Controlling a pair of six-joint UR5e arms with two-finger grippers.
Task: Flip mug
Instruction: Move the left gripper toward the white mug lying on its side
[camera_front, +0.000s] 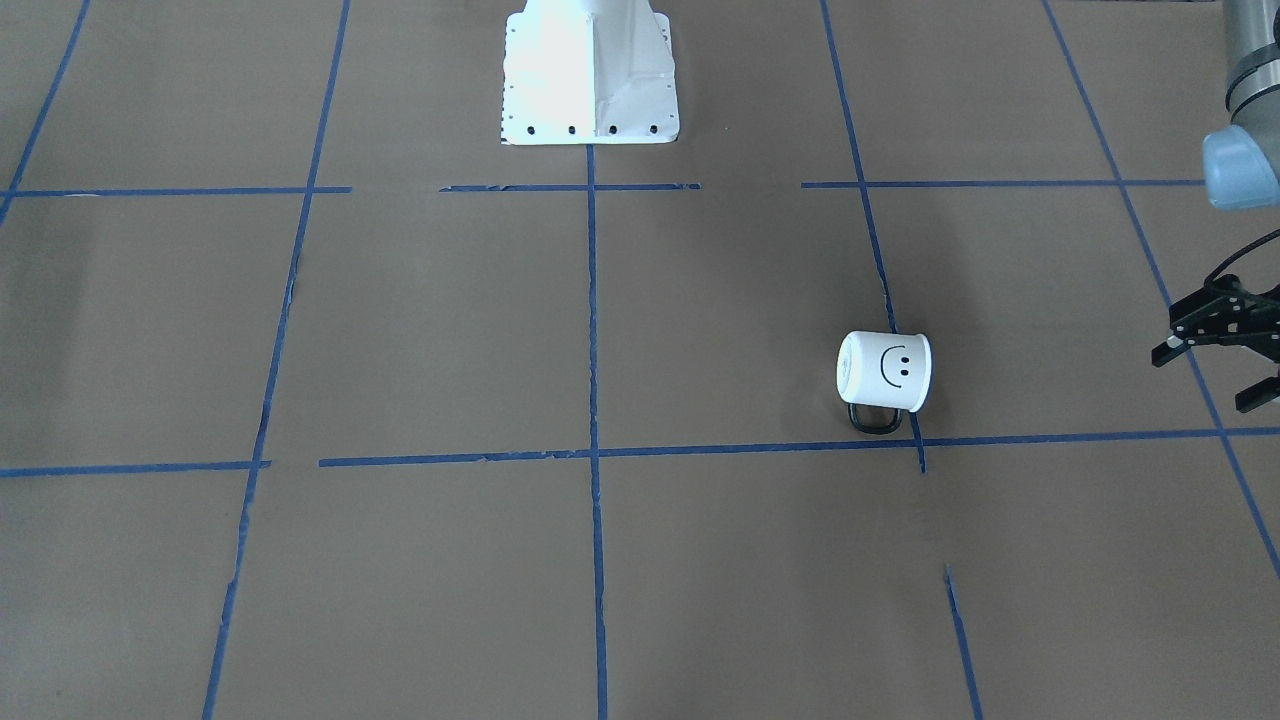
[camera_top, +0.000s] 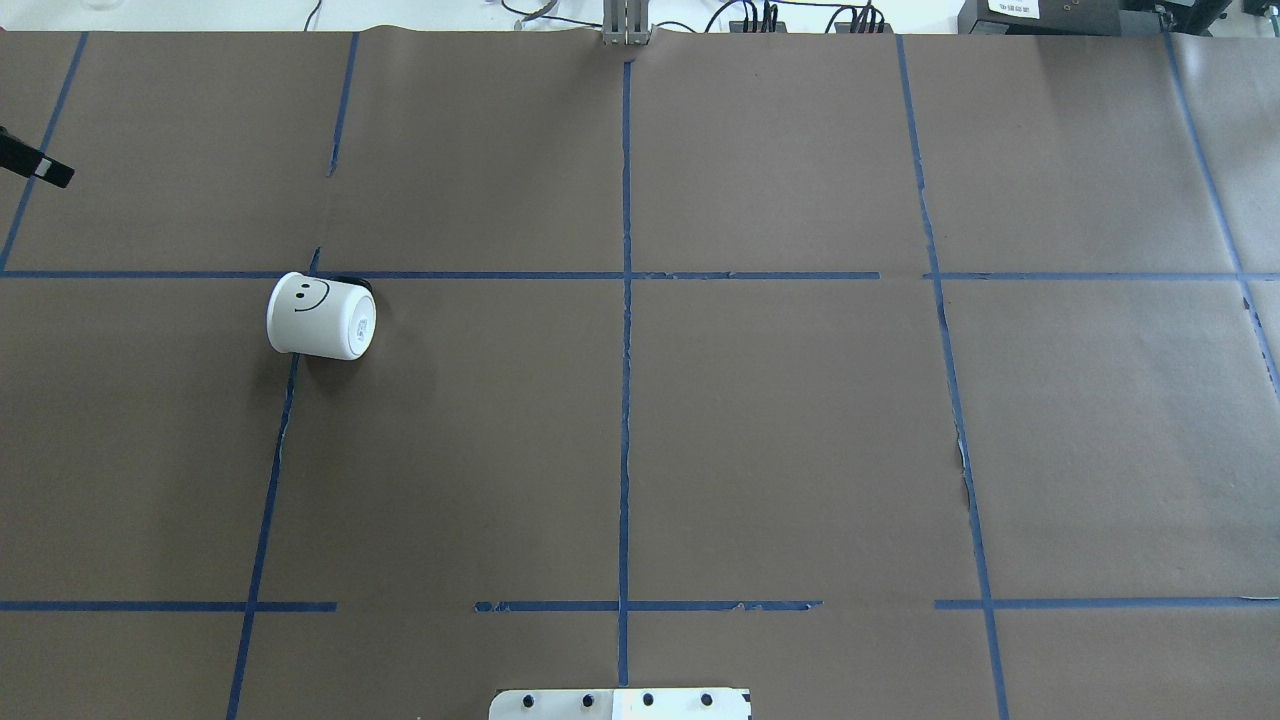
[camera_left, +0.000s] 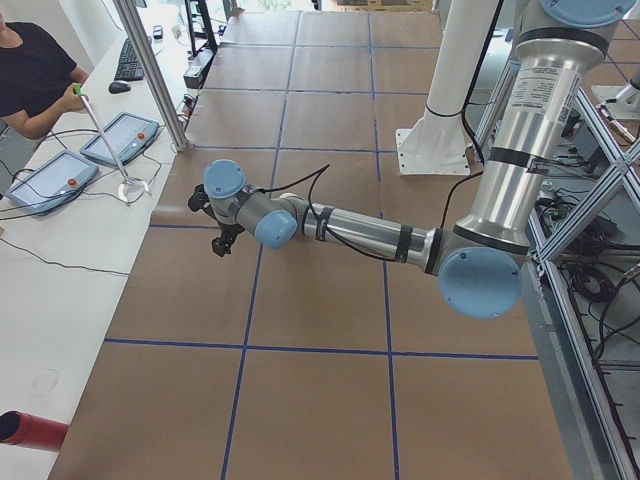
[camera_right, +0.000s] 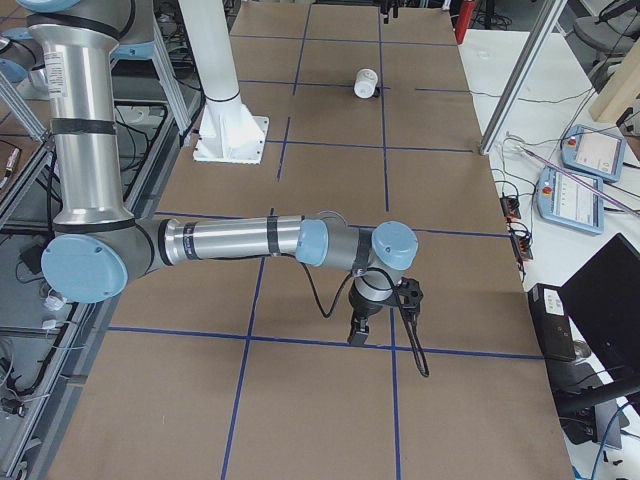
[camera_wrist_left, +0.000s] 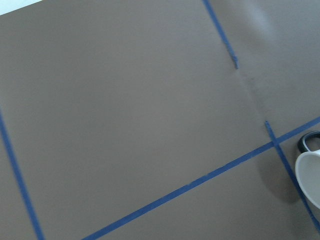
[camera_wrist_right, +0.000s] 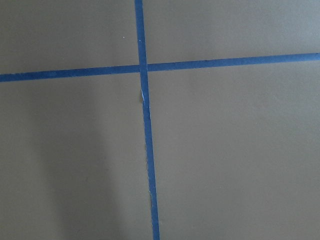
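Observation:
The white mug (camera_front: 885, 372) with a black smiley face lies on its side on the brown paper, its black handle (camera_front: 874, 420) flat on the table. It also shows in the overhead view (camera_top: 320, 315), far off in the exterior right view (camera_right: 366, 82), and at the right edge of the left wrist view (camera_wrist_left: 310, 177). My left gripper (camera_front: 1203, 380) hovers open and empty, well apart from the mug on its open-mouth side. My right gripper (camera_right: 358, 335) shows only in the exterior right view, far from the mug; it is open.
The white robot pedestal (camera_front: 590, 75) stands at the table's robot side. Blue tape lines (camera_top: 625, 300) cross the brown paper. An operator (camera_left: 35, 70), control pendants (camera_left: 120, 138) and a metal post (camera_left: 150, 70) are beyond the table's far edge.

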